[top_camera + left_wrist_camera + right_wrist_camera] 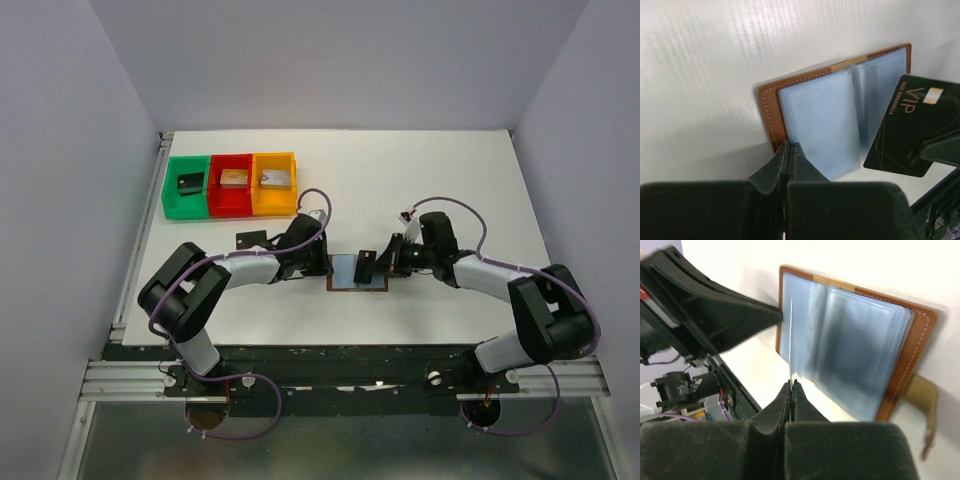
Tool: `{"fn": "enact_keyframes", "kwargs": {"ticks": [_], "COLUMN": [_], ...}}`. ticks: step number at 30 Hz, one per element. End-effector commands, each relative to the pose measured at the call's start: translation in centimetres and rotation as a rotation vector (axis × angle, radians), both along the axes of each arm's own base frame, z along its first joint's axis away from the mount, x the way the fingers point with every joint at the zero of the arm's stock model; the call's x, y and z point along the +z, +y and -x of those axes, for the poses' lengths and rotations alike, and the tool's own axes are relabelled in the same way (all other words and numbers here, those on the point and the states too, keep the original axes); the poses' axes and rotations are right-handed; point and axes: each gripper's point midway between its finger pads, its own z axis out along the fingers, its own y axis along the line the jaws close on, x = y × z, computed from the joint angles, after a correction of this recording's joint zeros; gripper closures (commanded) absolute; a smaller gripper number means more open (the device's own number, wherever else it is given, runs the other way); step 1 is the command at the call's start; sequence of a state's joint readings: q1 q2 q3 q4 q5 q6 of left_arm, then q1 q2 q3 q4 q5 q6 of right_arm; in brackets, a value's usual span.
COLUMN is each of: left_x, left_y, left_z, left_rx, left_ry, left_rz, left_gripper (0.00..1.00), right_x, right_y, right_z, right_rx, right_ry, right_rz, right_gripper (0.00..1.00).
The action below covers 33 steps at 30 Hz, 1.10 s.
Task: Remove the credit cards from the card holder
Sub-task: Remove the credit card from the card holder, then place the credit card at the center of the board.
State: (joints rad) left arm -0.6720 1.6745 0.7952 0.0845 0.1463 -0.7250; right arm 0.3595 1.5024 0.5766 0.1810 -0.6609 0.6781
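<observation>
The brown card holder [357,273] lies open on the table, its pale blue sleeves up, also in the left wrist view [825,125] and the right wrist view [850,345]. My left gripper [322,262] is shut, its tips [788,146] resting on the holder's left edge where leather meets sleeve. My right gripper [380,264] is shut on a black VIP credit card [912,127] and holds it above the holder's right half. That card shows edge-on in the right wrist view [790,340]. Another black card [250,240] lies on the table behind my left arm.
Green [186,186], red [231,184] and orange [273,182] bins stand in a row at the back left, each holding a block. The holder's tan strap [922,407] lies out to its side. White walls enclose the table.
</observation>
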Motion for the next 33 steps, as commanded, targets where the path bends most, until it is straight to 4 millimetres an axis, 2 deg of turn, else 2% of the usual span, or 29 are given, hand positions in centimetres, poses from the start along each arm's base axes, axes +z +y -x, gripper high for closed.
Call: {"fn": "enact_keyframes", "kwargs": {"ticks": [1, 7, 10, 12, 13, 15, 17, 22, 25, 27, 30, 33], "left_x": [-0.8, 1.5, 3.4, 5.2, 6.4, 8.7, 11.2, 15.7, 17.7, 19.8, 23.3, 25.2], "left_y": [-1.2, -1.7, -1.2, -1.1, -0.9, -0.9, -0.8, 0.1, 0.7, 0.7, 1.0, 1.2], "left_z": [2.4, 2.4, 2.3, 1.9, 1.6, 1.2, 0.9, 0.6, 1.5, 2.4, 5.6, 8.8], "left_rx": [-0.120, -0.118, -0.096, -0.080, -0.066, -0.048, -0.039, -0.029, -0.057, -0.127, -0.299, -0.491], "left_ry": [0.017, -0.060, -0.087, -0.115, -0.135, -0.174, -0.217, -0.345, -0.415, -0.480, -0.558, -0.601], "left_rz": [-0.063, -0.056, -0.050, -0.041, -0.040, -0.025, -0.003, 0.046, 0.196, 0.357, 0.608, 0.705], "left_gripper": [1.00, 1.00, 0.88, 0.65, 0.50, 0.31, 0.01, 0.01, 0.01, 0.01, 0.06, 0.12], "right_x": [1.2, 3.5, 4.3, 4.9, 4.9, 5.5, 6.1, 9.3, 10.7, 11.6, 13.6, 16.0], "right_y": [-1.9, -3.1, -3.9, -4.7, -5.3, -6.1, -6.4, -4.4, -3.0, -1.7, 0.1, 1.9], "right_z": [-0.2, 0.5, 0.8, 0.8, 0.8, 0.7, 0.5, 1.0, 2.0, 3.5, 6.0, 8.8], "right_rx": [-0.040, -0.027, -0.031, -0.053, -0.075, -0.107, -0.116, -0.006, 0.113, 0.234, 0.385, 0.537], "right_ry": [-0.080, -0.158, -0.191, -0.214, -0.218, -0.237, -0.262, -0.361, -0.446, -0.457, -0.432, -0.456], "right_rz": [0.105, 0.164, 0.207, 0.240, 0.268, 0.305, 0.318, 0.228, 0.195, 0.145, 0.018, -0.086], "right_gripper": [1.00, 0.99, 1.00, 1.00, 1.00, 1.00, 1.00, 1.00, 1.00, 1.00, 1.00, 1.00]}}
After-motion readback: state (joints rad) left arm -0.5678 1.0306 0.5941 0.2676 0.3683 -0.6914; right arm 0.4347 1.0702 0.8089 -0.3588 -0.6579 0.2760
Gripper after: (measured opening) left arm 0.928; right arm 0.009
